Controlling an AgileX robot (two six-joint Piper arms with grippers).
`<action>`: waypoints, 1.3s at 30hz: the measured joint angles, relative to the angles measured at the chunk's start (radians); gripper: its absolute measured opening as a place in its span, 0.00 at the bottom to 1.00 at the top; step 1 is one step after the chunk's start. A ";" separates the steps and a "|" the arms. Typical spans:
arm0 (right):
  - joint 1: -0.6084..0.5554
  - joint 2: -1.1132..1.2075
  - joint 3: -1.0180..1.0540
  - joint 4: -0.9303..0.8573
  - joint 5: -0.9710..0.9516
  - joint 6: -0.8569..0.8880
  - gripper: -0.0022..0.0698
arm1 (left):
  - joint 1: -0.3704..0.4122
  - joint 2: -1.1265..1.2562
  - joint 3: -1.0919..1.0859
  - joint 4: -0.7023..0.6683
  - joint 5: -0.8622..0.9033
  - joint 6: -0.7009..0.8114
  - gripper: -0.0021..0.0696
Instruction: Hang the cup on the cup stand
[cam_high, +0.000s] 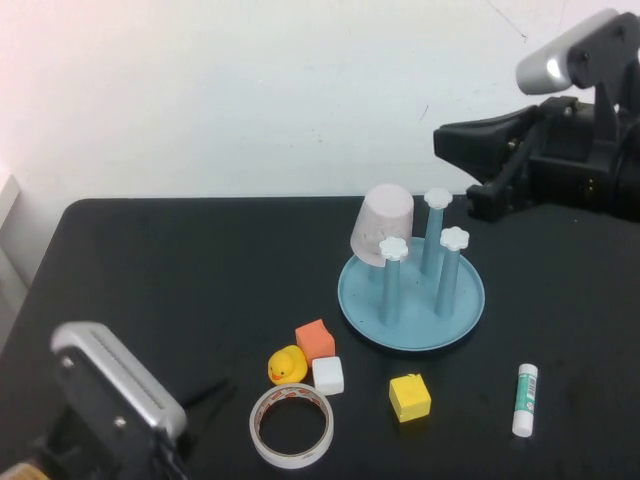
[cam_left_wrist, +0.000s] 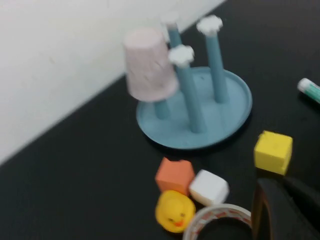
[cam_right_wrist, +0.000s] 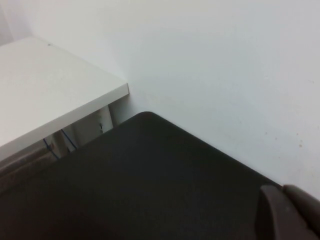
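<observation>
The pale pink cup sits upside down and slightly tilted over the back-left peg of the cup stand, a light-blue dish with blue pegs topped by white flower caps. The left wrist view shows the cup on its peg above the stand's base. My right gripper is raised at the back right, apart from the cup, shut and empty; its tips show in the right wrist view. My left gripper is raised at the front left, shut and empty.
In front of the stand lie an orange block, a yellow duck, a white block, a yellow block and a white tape ring. A glue stick lies at the front right. A white wall runs behind the table.
</observation>
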 joint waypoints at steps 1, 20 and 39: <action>0.000 -0.005 0.008 0.000 -0.002 0.000 0.03 | 0.000 -0.025 -0.018 0.002 0.037 0.009 0.03; 0.000 -0.039 0.061 0.000 0.076 0.020 0.03 | 0.000 -0.750 0.055 -0.085 0.617 0.039 0.03; 0.000 -0.476 0.283 -0.002 -0.056 0.057 0.03 | 0.000 -0.885 0.100 -0.137 0.636 0.039 0.03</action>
